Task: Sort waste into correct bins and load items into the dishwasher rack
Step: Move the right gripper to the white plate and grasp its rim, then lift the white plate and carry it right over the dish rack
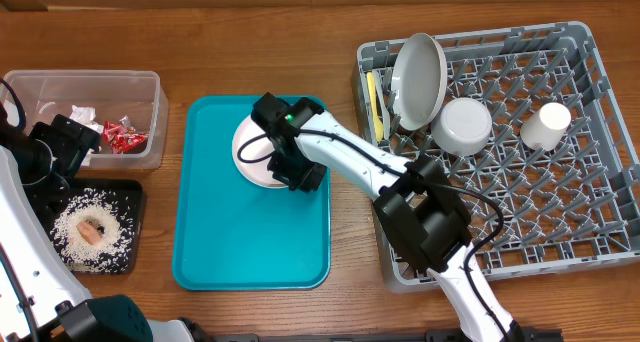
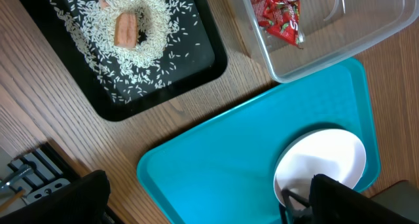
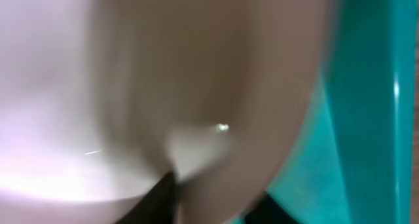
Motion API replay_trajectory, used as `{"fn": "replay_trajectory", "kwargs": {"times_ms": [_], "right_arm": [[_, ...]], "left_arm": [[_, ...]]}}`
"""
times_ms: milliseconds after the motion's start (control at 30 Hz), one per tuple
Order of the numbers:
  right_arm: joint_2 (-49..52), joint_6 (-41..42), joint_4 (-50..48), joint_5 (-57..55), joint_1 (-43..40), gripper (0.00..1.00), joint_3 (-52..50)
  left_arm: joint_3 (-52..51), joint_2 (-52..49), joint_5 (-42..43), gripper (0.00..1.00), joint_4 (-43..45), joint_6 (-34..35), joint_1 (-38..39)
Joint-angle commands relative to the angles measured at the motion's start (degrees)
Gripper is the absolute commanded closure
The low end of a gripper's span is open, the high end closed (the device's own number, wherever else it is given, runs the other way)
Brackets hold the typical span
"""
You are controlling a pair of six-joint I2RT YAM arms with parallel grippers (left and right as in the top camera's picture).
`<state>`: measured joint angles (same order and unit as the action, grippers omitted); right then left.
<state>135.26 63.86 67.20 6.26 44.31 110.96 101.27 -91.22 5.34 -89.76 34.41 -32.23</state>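
Lifting the pinkish-white plate (image 1: 248, 172) looks like the step in hand. It lies flat on the far half of the teal tray (image 1: 250, 242), left of the dishwasher rack (image 1: 560, 202), and your right gripper (image 1: 297, 172) sits at its right, near edge. I cannot tell whether the jaws are pinching the rim or only bracketing it, because the right wrist view is a blur of pale plate with two dark fingertips low in the picture.

Confirm the bite before you raise anything. A shallow plate offers little lip, so get one finger under the rim and one on top, and expect the free side to sag as it comes up. Go straight up first to clear the tray's raised border, then carry it right.

In the rack, the grey plate (image 1: 420, 77) leans on edge at the far left with the yellow utensil (image 1: 375, 102) beside it. The white bowl (image 1: 462, 125) is just right of it and the small cup (image 1: 546, 125) farther right. Aim for the nearer rows and stand the plate on edge between pegs.

Your left gripper (image 1: 75, 147) hangs spread and empty between the clear tub (image 1: 150, 82) with its red wrappers (image 1: 118, 134) and the black tray (image 1: 135, 197) of rice (image 1: 70, 247). Leave it there, out of the path.
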Motion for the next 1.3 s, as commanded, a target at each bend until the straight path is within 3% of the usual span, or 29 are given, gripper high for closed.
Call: {"fn": "replay_trajectory", "kwargs": {"times_ms": [0,33,333,667,833,1067,1267], "right_arm": [[-0.8,-0.3,-0.1,-0.2,0.3,0.90,-0.6],[-0.8,-1.3,-0.1,-0.2,0.1,0.96,-0.6],[-5.1,-8.7,8.5,-1.7,-3.8,0.96,5.9],[-26.3,-11.8,21.8,-21.3,-7.9,0.96,7.5],[-34.9,-11.8,30.0,-25.3,-11.6,0.96,7.5],[-43.3,-23.8,29.9,-24.9,-14.9,0.96,4.7],[-51.7,-24.8,29.9,-30.8,-18.6,0.96,-4.5]], "left_arm": [[-0.5,0.2,0.0,0.00,0.1,0.5,0.4],[-0.5,0.2,0.0,0.00,0.0,0.5,0.4],[-0.5,0.2,0.0,0.00,0.1,0.5,0.4],[-0.5,0.2,0.0,0.00,0.0,0.5,0.4],[-0.5,0.2,0.0,0.00,0.1,0.5,0.4],[-0.5,0.2,0.0,0.00,0.1,0.5,0.4],[-0.5,0.2,0.0,0.00,0.1,0.5,0.4]]}}
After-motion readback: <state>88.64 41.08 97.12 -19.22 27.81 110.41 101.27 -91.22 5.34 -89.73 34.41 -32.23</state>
